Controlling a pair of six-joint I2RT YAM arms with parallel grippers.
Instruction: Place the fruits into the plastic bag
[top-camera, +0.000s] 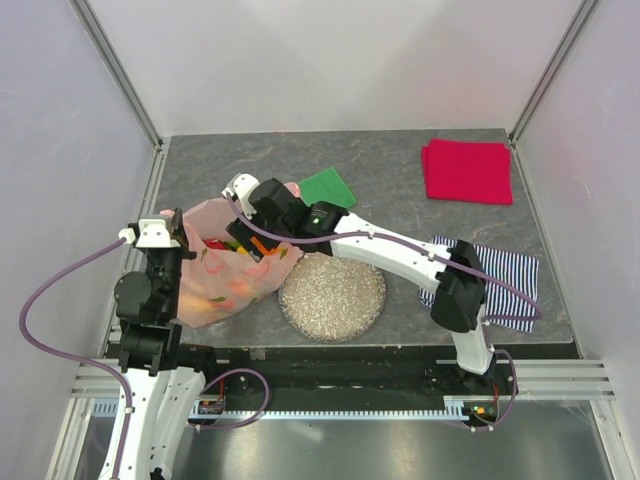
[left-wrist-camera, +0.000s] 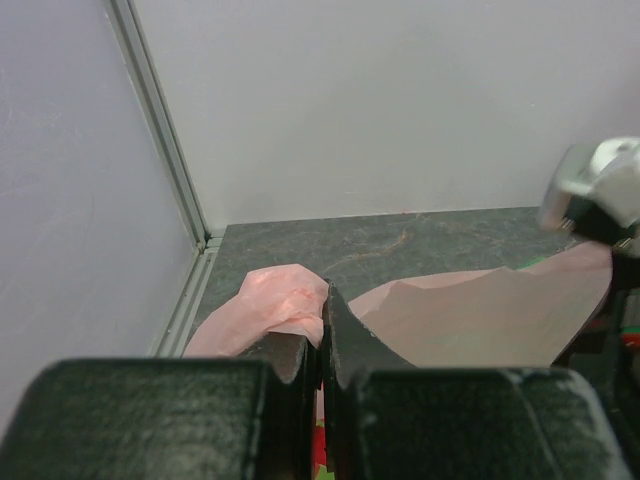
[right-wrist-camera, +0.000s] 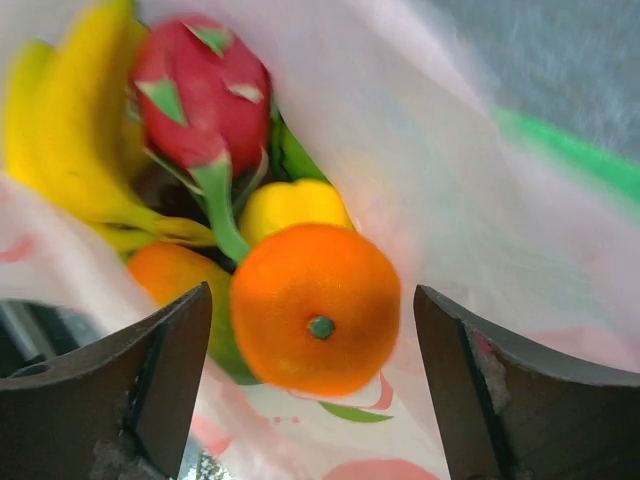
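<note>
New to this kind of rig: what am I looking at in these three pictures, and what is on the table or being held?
Two robot arms are bolted at the table's near edge, each with a two-finger gripper. The wide picture looks down from above and behind them; the other two come from a camera on each wrist. The left gripper is shut on the edge of a pink plastic bag. The right gripper is open inside the bag's mouth, holding nothing; ahead of it an orange, a banana and a red dragon fruit lie in the bag. Also on the table: a speckled plate, a green cloth, a red cloth and a striped cloth.
</note>
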